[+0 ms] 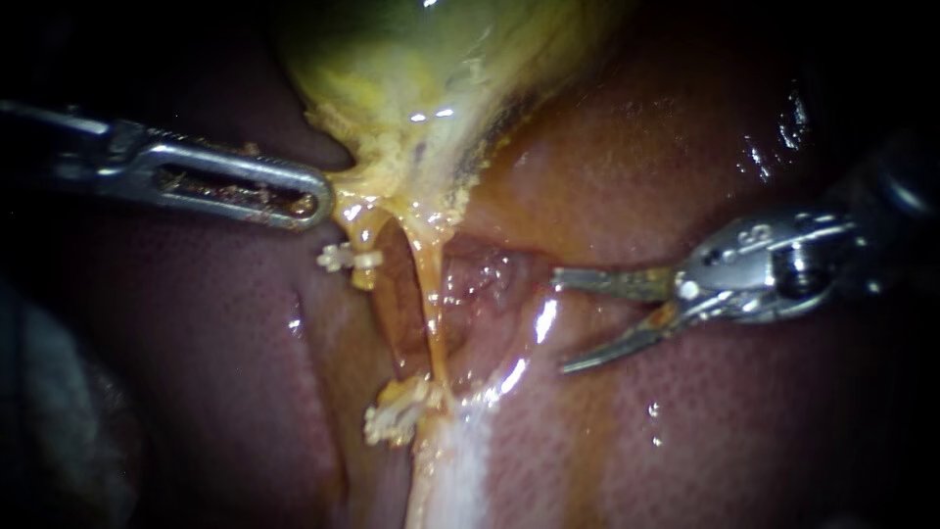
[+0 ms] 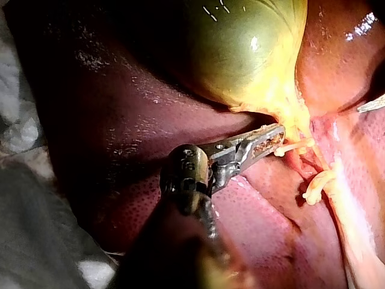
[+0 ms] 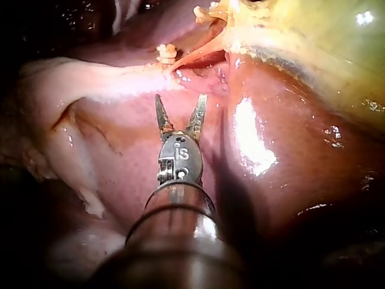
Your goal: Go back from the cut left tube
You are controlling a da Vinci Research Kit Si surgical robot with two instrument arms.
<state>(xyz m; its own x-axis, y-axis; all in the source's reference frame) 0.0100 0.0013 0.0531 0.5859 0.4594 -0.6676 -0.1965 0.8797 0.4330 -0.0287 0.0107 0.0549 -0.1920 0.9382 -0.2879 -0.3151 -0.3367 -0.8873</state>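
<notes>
The yellow-green gallbladder (image 1: 431, 69) hangs at the top. My left instrument (image 1: 318, 201) comes in from the left, its jaws shut on the gallbladder's lower edge, as the left wrist view (image 2: 278, 135) also shows. The left tube is cut. Its upper stump carries a white clip (image 1: 345, 258), and its lower stump carries white clips (image 1: 397, 411). Beside it the right tube (image 1: 431, 304) runs whole. My right instrument (image 1: 562, 323) lies to the right of both tubes. Its blades are open and hold nothing, clear of the tissue (image 3: 180, 102).
Dark red liver (image 1: 744, 421) surrounds the field, with a wet pale band (image 1: 460, 460) running down from the lower clips. A grey cloth (image 2: 24, 126) lies beyond the liver's edge beside my left instrument.
</notes>
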